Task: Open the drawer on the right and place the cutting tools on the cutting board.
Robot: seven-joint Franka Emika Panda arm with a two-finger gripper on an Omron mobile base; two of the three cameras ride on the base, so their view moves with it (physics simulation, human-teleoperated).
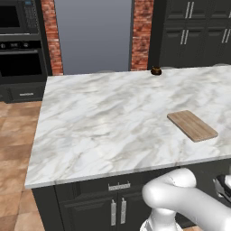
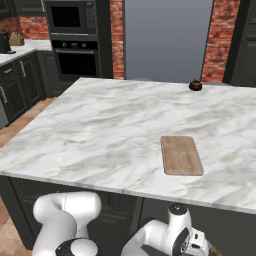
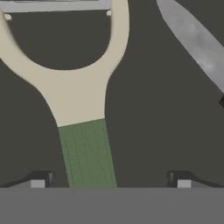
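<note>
In the hand view a peeler (image 3: 83, 109) lies close below me on the dark floor of the drawer (image 3: 166, 113), its pale Y-shaped head at the top and its green handle running down between my fingertips. My gripper (image 3: 111, 180) is open, one tip on each side of the handle and apart from it. A grey metal blade (image 3: 197, 39) lies slanted at the upper right. The light-brown cutting board (image 1: 192, 125) (image 2: 181, 155) rests bare on the marble counter, right of its middle. My arm reaches down below the counter's front edge.
A small dark brown round object (image 1: 156, 71) (image 2: 195, 85) sits at the counter's far edge. The marble counter (image 1: 108, 117) overhangs dark cabinet doors and a drawer front with a handle (image 1: 118, 186). An oven wall (image 2: 75, 55) stands far left.
</note>
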